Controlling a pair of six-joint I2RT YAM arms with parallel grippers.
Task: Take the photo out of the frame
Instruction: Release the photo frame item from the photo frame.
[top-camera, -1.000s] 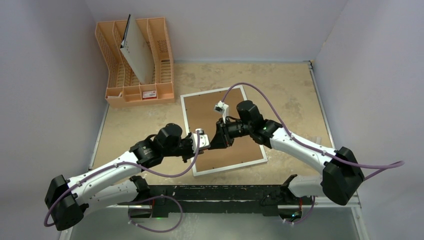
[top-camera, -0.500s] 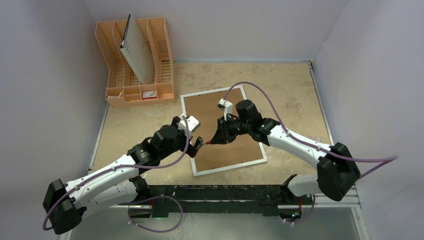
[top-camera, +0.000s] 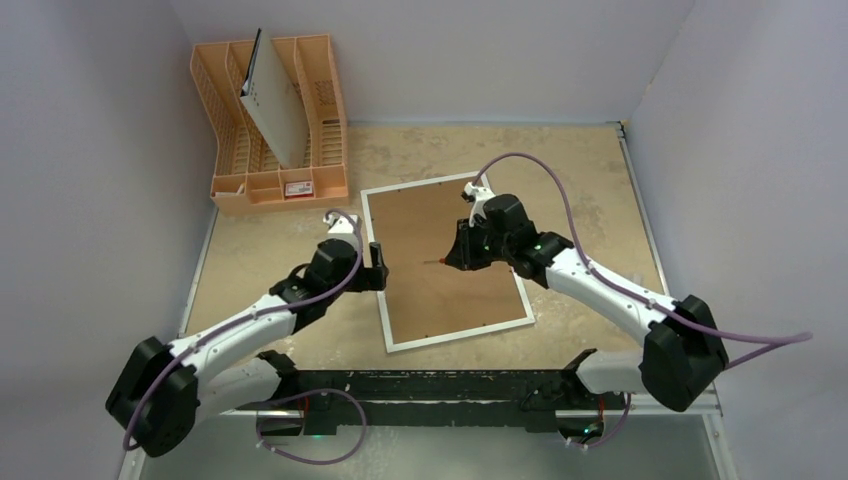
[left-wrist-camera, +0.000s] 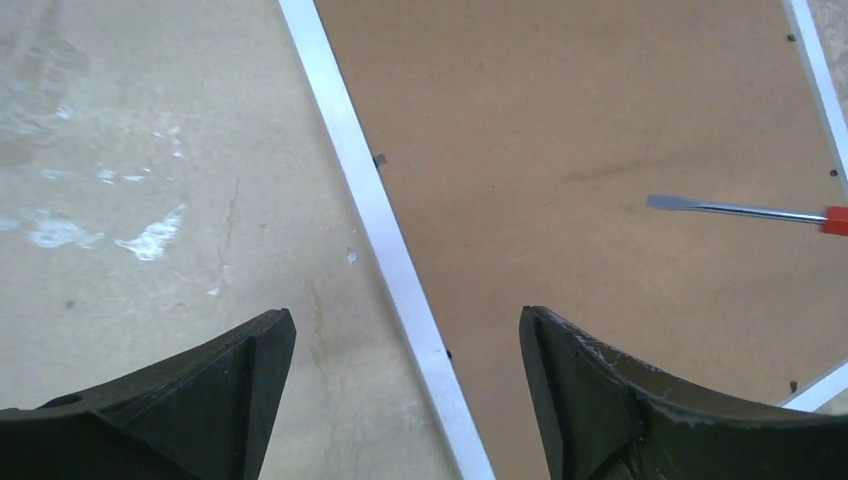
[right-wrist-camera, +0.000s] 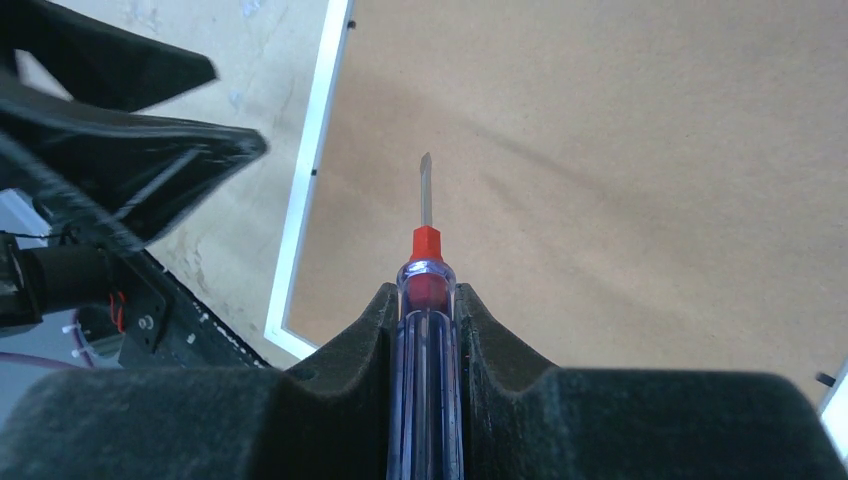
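Observation:
The frame (top-camera: 450, 300) lies face down on the table, its brown back up inside a narrow white border (left-wrist-camera: 365, 190). The photo is hidden under that back. My left gripper (top-camera: 378, 266) hangs open over the frame's left border (left-wrist-camera: 405, 318), one finger over the table, the other over the brown back. My right gripper (top-camera: 458, 257) is shut on a screwdriver (right-wrist-camera: 427, 250) with a clear blue handle and red collar. Its blade (left-wrist-camera: 740, 210) points left, just above the middle of the back (right-wrist-camera: 620, 200).
An orange plastic rack (top-camera: 270, 185) stands at the far left with a grey-white holed board (top-camera: 275, 105) leaning in it. Small dark tabs (left-wrist-camera: 379, 158) sit along the frame's inner edge. Walls close the table on three sides.
My left gripper has opened and drawn back left, from over the frame's back to its left border. The right gripper with the screwdriver has moved farther away and to the right.

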